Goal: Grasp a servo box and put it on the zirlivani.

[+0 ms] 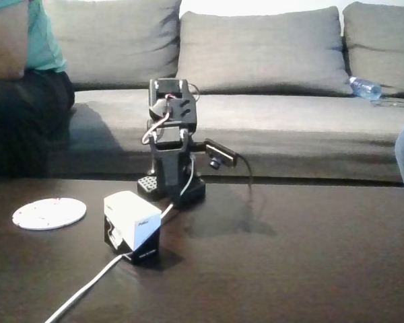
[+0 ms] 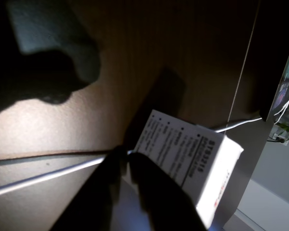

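Note:
The servo box (image 1: 132, 225), white on top and black below, stands on the dark table in the fixed view, to the right of the zirlivani (image 1: 49, 213), a flat white round disc, with a gap between them. My arm is folded behind the box, and my gripper (image 1: 151, 180) points down at the table just behind it. In the wrist view the box (image 2: 192, 163) lies just right of my dark fingers (image 2: 159, 202), printed side towards me. My gripper (image 2: 126, 153) is shut, its tips meeting with nothing between them.
A white cable (image 1: 87, 286) runs from the box to the table's front left edge. A grey sofa (image 1: 269, 54) stands behind the table, with a seated person (image 1: 20, 81) at its left and a water bottle (image 1: 365, 87) at its right.

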